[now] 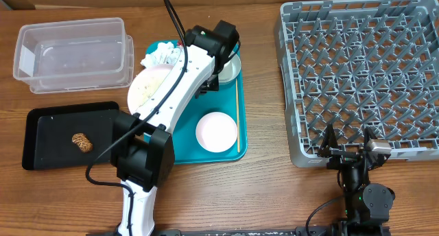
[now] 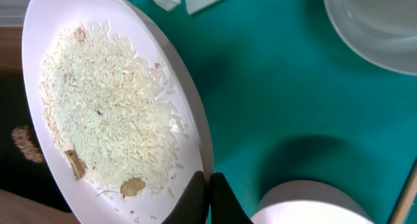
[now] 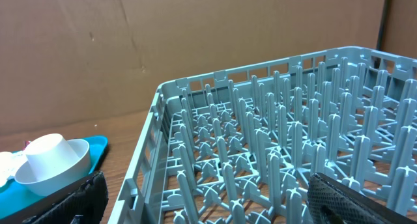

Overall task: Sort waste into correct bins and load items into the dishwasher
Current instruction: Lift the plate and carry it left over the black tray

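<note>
Tightly, the glossy round plate (image 2: 98,9) is pinched at its rim by the left gripper (image 2: 210,196).
Grainy rice (image 2: 104,107) is strewn across it; the right gripper (image 1: 348,145) is held wide, empty.

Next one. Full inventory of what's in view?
dish rack: one, grey, right
clear tub: one, clear, far left
black tray: one, black, near left
food lump: one, brown, in black tray
teal tray: one, teal, centre
large plate: one, white, teal tray's left
rice: many, white, on large plate
napkins: crumpled, white, teal tray's far corner
bowl: one, grey, teal tray's far end
small dish: one, pinkish-white, on teal tray
stick: one, wooden, teal tray's right edge
left gripper: shut on large plate
right gripper: open, beside dish rack
</note>
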